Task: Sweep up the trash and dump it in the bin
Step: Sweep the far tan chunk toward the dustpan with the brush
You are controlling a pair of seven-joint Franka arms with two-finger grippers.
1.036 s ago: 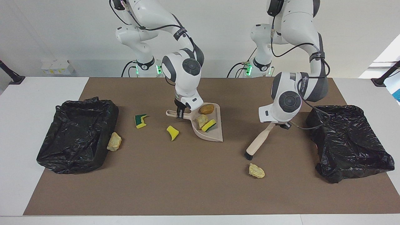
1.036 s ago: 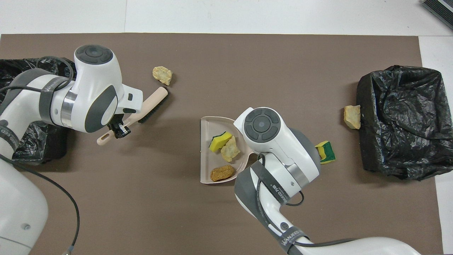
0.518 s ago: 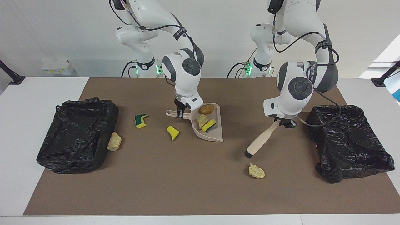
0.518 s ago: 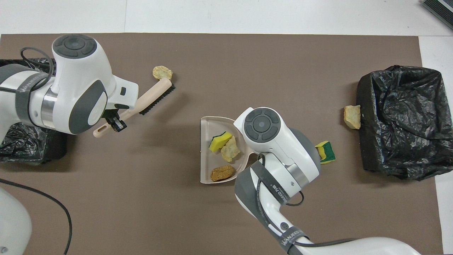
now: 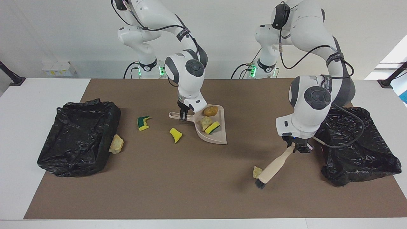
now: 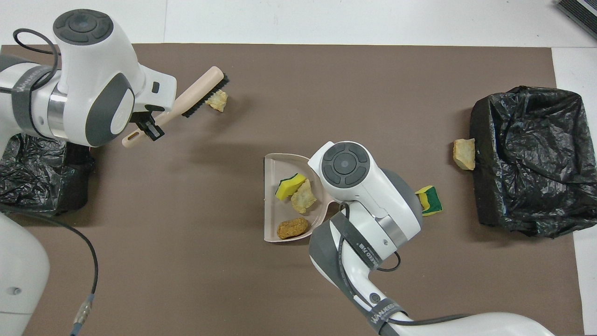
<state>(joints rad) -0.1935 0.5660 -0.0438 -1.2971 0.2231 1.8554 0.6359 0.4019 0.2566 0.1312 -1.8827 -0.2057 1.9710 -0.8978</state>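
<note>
My left gripper is shut on the handle of the beige brush. The brush slants down, its black bristles in the air by a tan trash lump that lies just nearer to the robots. My right gripper is shut on the handle of the beige dustpan, which rests on the mat. In the pan lie a brown lump, a tan lump and a green-and-yellow sponge. The overhead view hides the right gripper under its own wrist.
Loose on the brown mat lie a green-and-yellow sponge, a yellow piece and a tan lump against a bin. A black-bagged bin stands at each end of the table.
My left arm carried the brush up and away from the robots, over the tan lump. The right arm and the dustpan stayed still.
</note>
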